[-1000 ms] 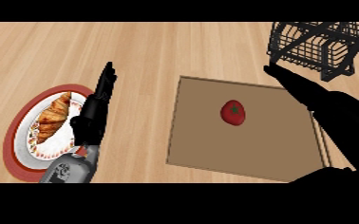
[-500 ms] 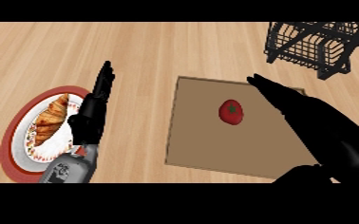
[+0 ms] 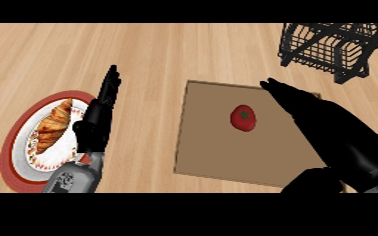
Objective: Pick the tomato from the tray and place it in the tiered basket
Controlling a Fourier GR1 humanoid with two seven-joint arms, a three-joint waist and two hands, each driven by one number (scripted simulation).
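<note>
over on the far left sits a plate [image 3: 18,145] with a red rim, and a croissant [image 3: 53,125] lies on it. just beside it the left hand [image 3: 94,122] rests at the plate's right edge, fingers straight and pressed together, pointing away up the wooden counter [image 3: 148,55]. it holds nothing. moving across, a flat brown tray [image 3: 214,150] lies on the counter, and the tomato [image 3: 244,117] sits on it, a bit left of the tray's middle, green stem mark facing up. just right of the tomato the right hand [image 3: 310,112] hangs over the tray, fingers stretched out straight, apart from the tomato and gripping nothing. at the far upper right stands the black wire tiered basket [image 3: 325,50], well apart from the tomato.
</note>
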